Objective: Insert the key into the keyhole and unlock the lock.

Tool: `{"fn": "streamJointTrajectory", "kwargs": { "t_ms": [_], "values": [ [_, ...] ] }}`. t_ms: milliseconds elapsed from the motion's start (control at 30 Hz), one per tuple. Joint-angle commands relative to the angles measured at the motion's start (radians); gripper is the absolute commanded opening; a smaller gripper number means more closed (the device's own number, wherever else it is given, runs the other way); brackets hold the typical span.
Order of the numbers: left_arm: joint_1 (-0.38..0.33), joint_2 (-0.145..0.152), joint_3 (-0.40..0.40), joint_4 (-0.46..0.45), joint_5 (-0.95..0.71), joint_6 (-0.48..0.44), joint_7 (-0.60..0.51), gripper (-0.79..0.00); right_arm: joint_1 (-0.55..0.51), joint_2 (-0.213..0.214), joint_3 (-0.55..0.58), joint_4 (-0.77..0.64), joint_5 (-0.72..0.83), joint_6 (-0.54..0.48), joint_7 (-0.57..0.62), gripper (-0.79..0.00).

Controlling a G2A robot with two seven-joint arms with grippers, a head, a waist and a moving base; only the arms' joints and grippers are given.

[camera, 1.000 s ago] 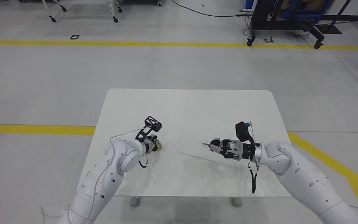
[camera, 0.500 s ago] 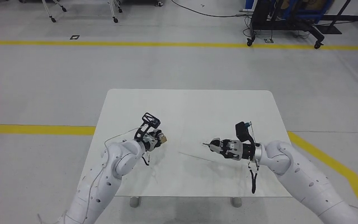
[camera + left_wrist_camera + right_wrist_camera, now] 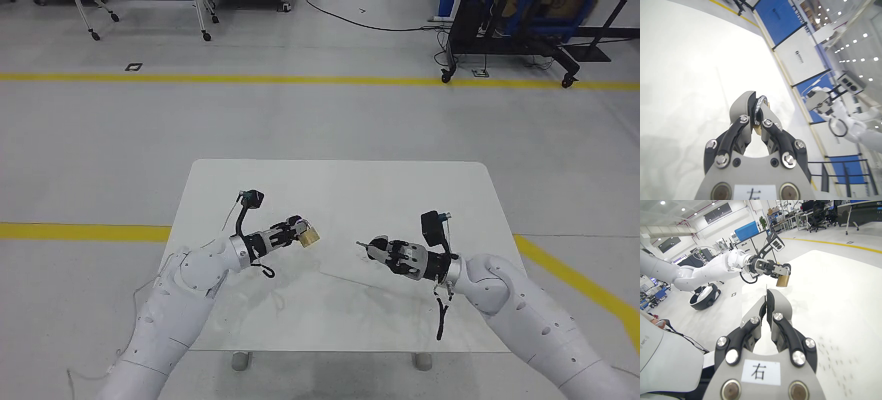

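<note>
Key (image 3: 766, 290) faces padlock (image 3: 783, 281).
My left hand (image 3: 757, 106) clamps the shackle (image 3: 761, 99), leaving the lock's underside free; my right hand (image 3: 767, 297) pinches the key, aimed at it.

The right pincer (image 3: 767, 294) is close to the camera. Its two grey fingers (image 3: 780, 306) are pressed together on a thin metal key (image 3: 766, 291), seen edge-on, with the tip poking out just past the fingertips. Beyond it, the white left arm stretches over the white bench (image 3: 838, 285). The left pincer (image 3: 785, 268) grips the silver shackle (image 3: 789, 272) of a brass padlock (image 3: 783, 280), whose body hangs below it in the air above the bench. The padlock is near the key's tip but not touching it. Farther off are a grey floor with a yellow line (image 3: 831, 243), black office chairs (image 3: 817, 219) and a blue cabinet (image 3: 746, 231).
</note>
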Motion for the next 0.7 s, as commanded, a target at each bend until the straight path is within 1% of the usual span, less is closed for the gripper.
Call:
{"fn": "streamJointTrajectory", "kwargs": {
  "t_ms": [0,400,433,467,500,567,600,667],
  "values": [
    [0.004,0.000,-0.001,-0.003,0.013,0.001,0.002,-0.785,0.000,0.000,0.000,0.000,0.000,-0.001,0.000,-0.785],
    [0.004,0.000,-0.001,-0.003,0.013,0.001,0.002,-0.785,0.000,0.000,0.000,0.000,0.000,-0.001,0.000,-0.785],
    [0.009,-0.001,0.002,-0.006,0.004,0.001,0.006,-0.785,0.000,0.000,0.000,0.000,0.000,-0.001,0.000,-0.785],
    [0.014,-0.003,0.007,0.001,-0.035,0.008,0.002,-0.785,-0.001,-0.002,0.000,-0.005,0.001,0.022,0.001,-0.785],
    [0.010,-0.007,0.016,0.021,-0.091,0.042,-0.027,-0.785,0.000,-0.006,-0.005,-0.012,0.009,0.048,-0.002,-0.785],
    [-0.027,-0.018,0.043,0.061,-0.214,0.112,-0.121,-0.785,0.007,-0.018,-0.022,-0.014,0.038,0.086,-0.013,-0.785],
    [-0.053,-0.026,0.059,0.097,-0.283,0.177,-0.175,-0.785,0.015,-0.024,-0.032,-0.007,0.048,0.106,-0.011,-0.785],
    [-0.110,-0.042,0.088,0.152,-0.373,0.223,-0.234,-0.785,0.029,-0.038,-0.051,0.006,0.074,0.145,-0.017,-0.785]
  ]
}}
